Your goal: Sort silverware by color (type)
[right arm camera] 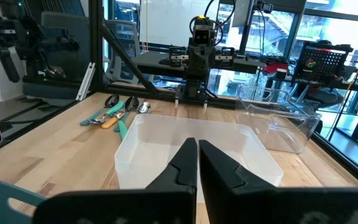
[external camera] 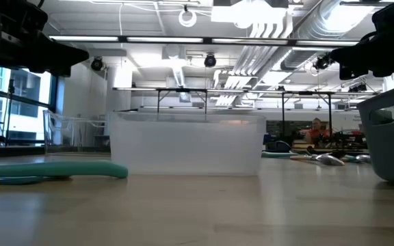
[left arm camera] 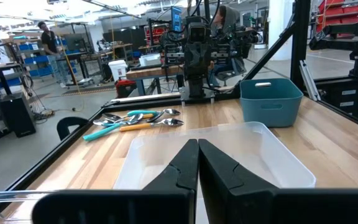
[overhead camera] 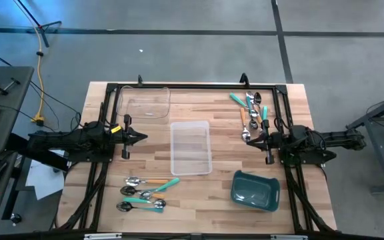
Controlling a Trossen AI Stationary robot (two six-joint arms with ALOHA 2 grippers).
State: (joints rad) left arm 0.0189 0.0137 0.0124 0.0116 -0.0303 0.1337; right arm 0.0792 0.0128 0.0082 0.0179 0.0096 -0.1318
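Observation:
The silverware lies in two heaps of spoons with orange, teal and green handles. One heap (overhead camera: 144,193) rests flat near the table's front left, also in the right wrist view (right arm camera: 117,113). The other heap (overhead camera: 252,110) rests at the far right, also in the left wrist view (left arm camera: 135,119). My left gripper (overhead camera: 143,138) hovers shut at the table's left. My right gripper (overhead camera: 251,140) hovers shut at the right. Both point level toward the middle, above the table, and hold nothing.
A clear plastic tray (overhead camera: 191,148) stands in the middle between the grippers, and a second clear tray (overhead camera: 144,103) stands at the far left. A teal bin (overhead camera: 255,190) sits near the front right. A black frame (overhead camera: 192,85) borders the table.

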